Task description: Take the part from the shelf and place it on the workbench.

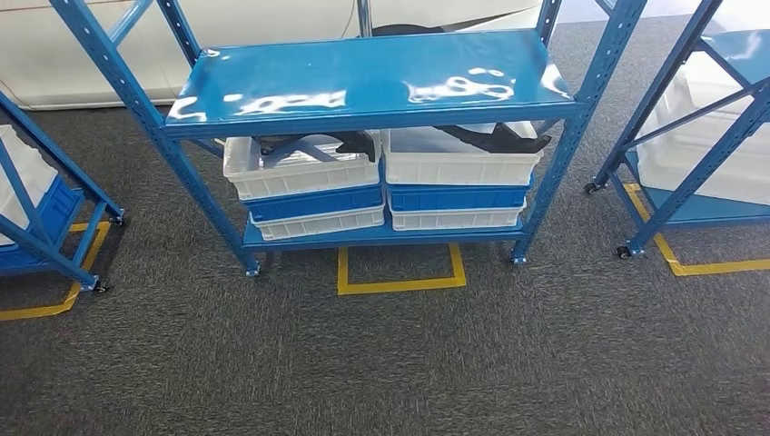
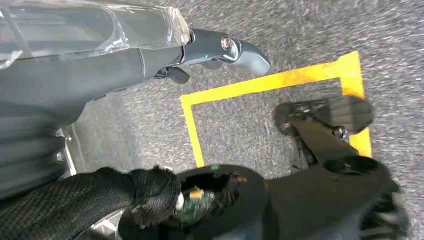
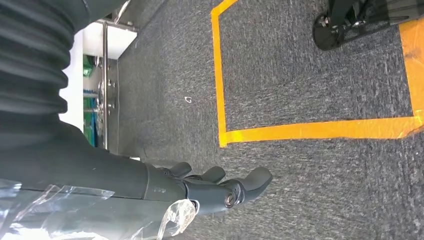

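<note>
A blue metal shelf (image 1: 372, 77) stands straight ahead in the head view. On its lower level are two stacks of bins. The top white bin on the left (image 1: 300, 173) holds a black part (image 1: 313, 143). A second black part (image 1: 495, 136) lies in the white bin on the right (image 1: 459, 165), with one end sticking out over the rim. My left hand (image 2: 210, 55) hangs over the carpet, thumb out, nothing in it. My right hand (image 3: 215, 187) also hangs above the carpet, fingers stretched and empty.
A yellow tape square (image 1: 399, 283) marks the grey carpet in front of the shelf. More blue racks stand at the far left (image 1: 36, 209) and far right (image 1: 708, 136), the right one holding white bins. Open carpet lies between me and the shelf.
</note>
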